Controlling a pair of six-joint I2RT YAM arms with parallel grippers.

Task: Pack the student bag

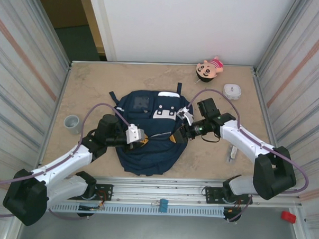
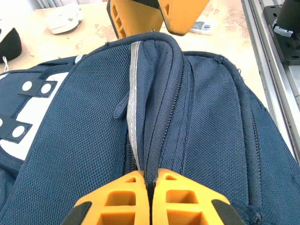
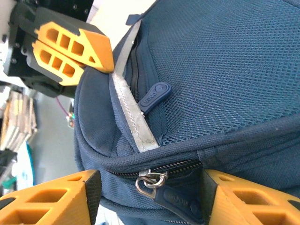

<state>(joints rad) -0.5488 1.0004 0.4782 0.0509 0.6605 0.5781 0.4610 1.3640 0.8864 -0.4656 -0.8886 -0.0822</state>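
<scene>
The left arm reaches in low, its left gripper pinched flat on a ridge of the student bag's navy mesh, beside a grey reflective stripe. The bag lies mid-table between the arms. The bent right arm's right gripper gapes astride a metal zip slider, holding nothing.

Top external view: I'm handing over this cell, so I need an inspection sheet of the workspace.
surface: beige marbled table
job's things: student bag lies mid-table between the arms
clutter: plush doll, white box, grey cup apart from it
grippers: left gripper shut, pinching a bag fold; right gripper open astride a zipper pull
cables: a purple cable loops over each arm
surroundings: striped side panels, white back wall
</scene>
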